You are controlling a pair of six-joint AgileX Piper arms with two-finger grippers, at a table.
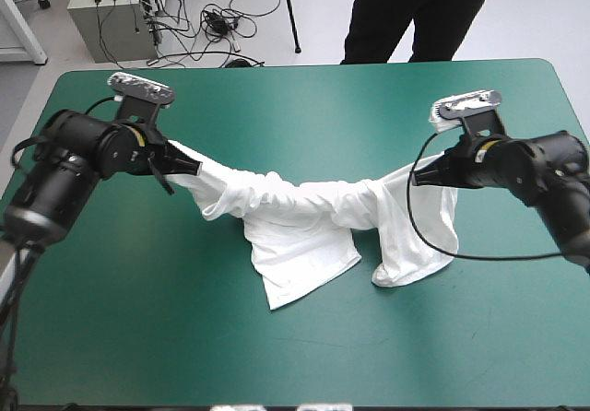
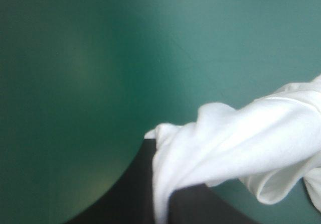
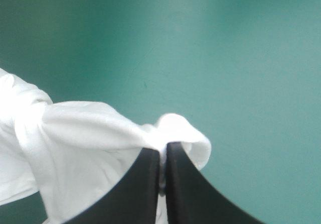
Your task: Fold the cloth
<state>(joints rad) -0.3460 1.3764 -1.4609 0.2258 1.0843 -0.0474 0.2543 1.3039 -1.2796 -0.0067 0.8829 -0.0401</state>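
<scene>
Over mid-table: left gripper (image 1: pixel 191 165) pinched all but closed on one end of the T-shirt (image 1: pixel 309 210), which sags between the arms, lower folds on the teal-green cover (image 1: pixel 304 98); right gripper (image 1: pixel 417 178) clamped on the other end.

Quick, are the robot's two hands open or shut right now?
Left gripper: shut on the T-shirt.
Right gripper: shut on the T-shirt too, at its other end.
</scene>
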